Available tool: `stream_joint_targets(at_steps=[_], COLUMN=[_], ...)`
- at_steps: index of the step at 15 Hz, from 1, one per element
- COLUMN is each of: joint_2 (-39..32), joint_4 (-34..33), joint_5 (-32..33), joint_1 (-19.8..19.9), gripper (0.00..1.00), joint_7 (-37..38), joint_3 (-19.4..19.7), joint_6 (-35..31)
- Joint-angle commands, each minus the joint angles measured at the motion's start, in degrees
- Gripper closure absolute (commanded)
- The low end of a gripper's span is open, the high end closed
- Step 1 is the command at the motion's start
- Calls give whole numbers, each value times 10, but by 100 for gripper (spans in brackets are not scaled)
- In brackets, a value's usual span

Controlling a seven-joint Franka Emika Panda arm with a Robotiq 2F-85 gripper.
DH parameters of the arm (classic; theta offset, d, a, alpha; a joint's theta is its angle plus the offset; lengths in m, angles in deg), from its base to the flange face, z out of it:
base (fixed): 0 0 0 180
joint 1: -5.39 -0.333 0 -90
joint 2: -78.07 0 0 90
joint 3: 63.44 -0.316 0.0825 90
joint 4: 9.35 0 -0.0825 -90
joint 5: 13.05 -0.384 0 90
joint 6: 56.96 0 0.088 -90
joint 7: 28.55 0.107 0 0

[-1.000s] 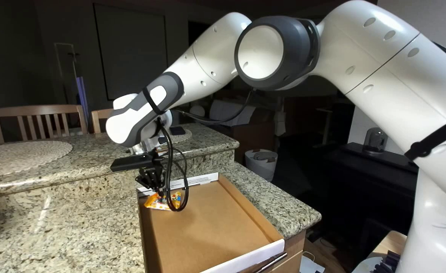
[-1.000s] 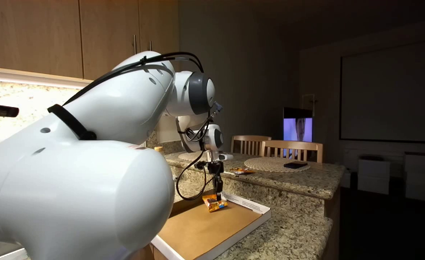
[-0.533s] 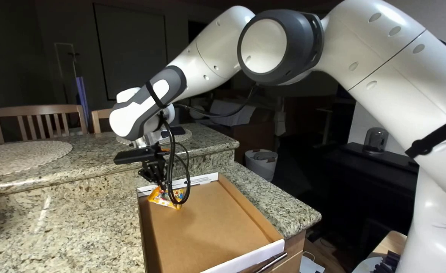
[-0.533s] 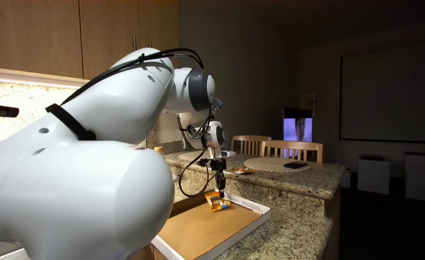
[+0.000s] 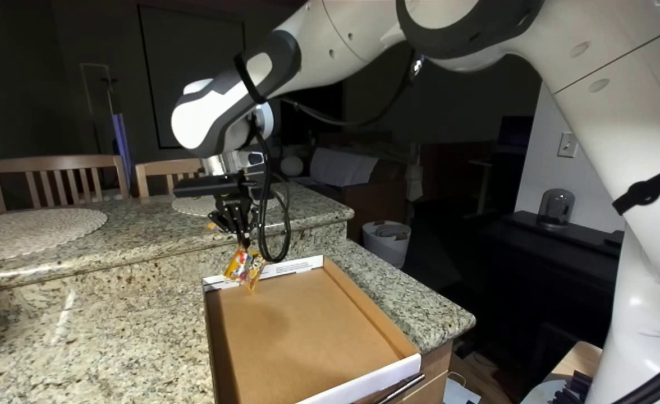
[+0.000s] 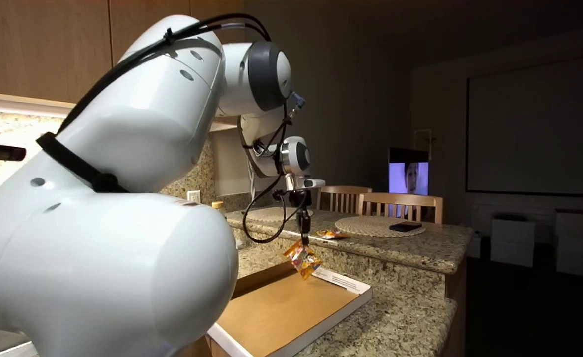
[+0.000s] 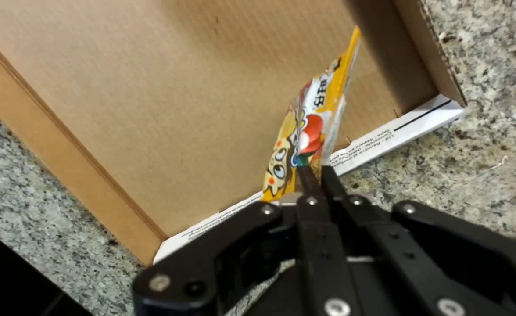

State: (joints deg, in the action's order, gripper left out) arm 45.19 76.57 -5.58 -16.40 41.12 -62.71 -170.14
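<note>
Packet (image 6: 303,260) has risen in the gripper (image 7: 315,172), long axis slanting down.

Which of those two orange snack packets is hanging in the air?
The held packet, clamped in the pincer above the cardboard tray. The other packet lies on the raised granite counter, apart from the pincer.

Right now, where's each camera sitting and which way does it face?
An exterior view: higher than the counter, facing across it toward chairs; arm and gripper show.
An exterior view: close beside the arm, facing a lit screen; arm and gripper show.
Wrist view: wrist-mounted, facing down into the box; gripper shows.
Both exterior views share the packet, held above the box.
</note>
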Motion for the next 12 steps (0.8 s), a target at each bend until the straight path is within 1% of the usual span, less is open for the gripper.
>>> stream_joint_targets(at_steps=[1,6,10,11,12], joint_2=[80,124,122,118,117], joint_4=[71,82,95,107,120], joint_5=[-5,-5,-23,-26,-38], joint_1=[18,32,44,44,47], gripper=[94,94,96,71,71], joint_7=[4,0,-24,-24,-35], joint_3=[-13,-17,-35,-40,-48], joint_6=[-31,-53,-35,-30,-23])
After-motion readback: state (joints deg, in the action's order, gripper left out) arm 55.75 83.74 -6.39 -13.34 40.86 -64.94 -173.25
